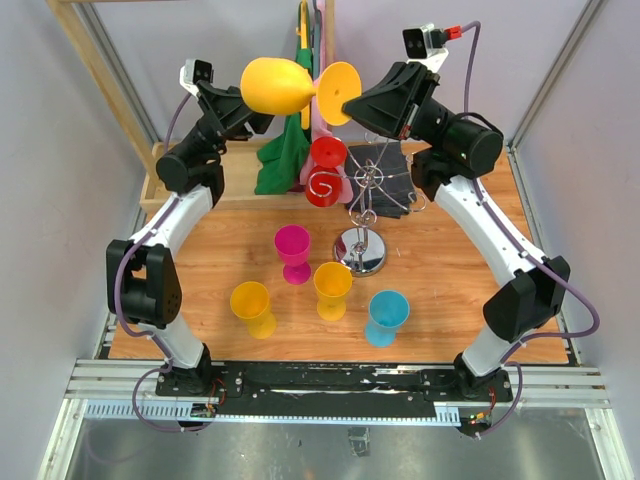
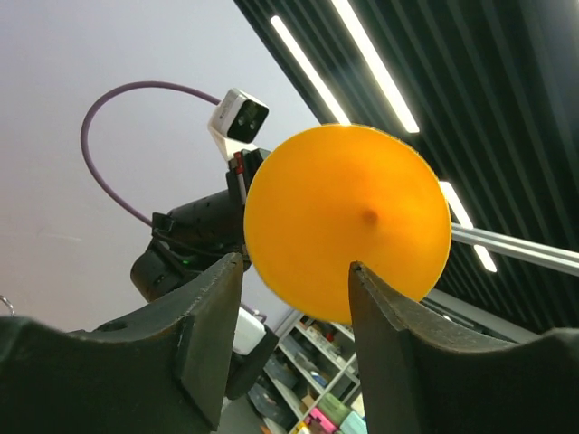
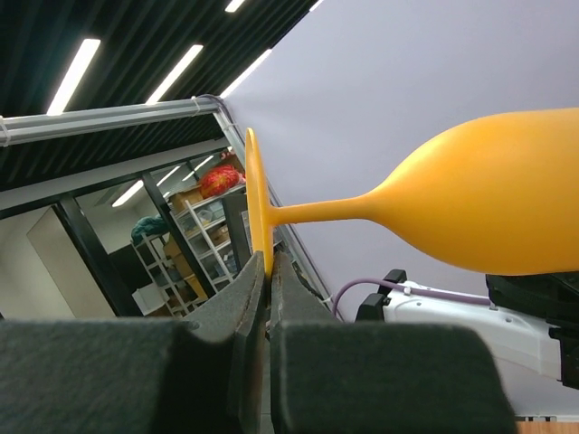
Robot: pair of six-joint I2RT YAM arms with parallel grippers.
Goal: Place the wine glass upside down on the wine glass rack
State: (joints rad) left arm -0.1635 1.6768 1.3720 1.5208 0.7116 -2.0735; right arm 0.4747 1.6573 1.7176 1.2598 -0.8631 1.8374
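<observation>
An orange wine glass (image 1: 285,85) is held on its side high above the back of the table, bowl to the left, foot to the right. My right gripper (image 1: 345,100) is shut on the rim of its flat foot; in the right wrist view the pinch (image 3: 269,258) is clear and the bowl (image 3: 507,208) sticks out to the right. My left gripper (image 1: 250,110) is open at the bowl end; its view shows the round orange glass (image 2: 348,208) just past the spread fingertips (image 2: 296,262). The chrome wine glass rack (image 1: 362,250) stands below at centre table.
A red glass (image 1: 325,165) sits at the rack's left arm. Magenta (image 1: 293,248), orange (image 1: 333,288), yellow (image 1: 252,305) and blue (image 1: 387,315) glasses stand in front. A wooden crate (image 1: 160,185) with green and pink cloths and a dark cloth (image 1: 390,175) lie behind.
</observation>
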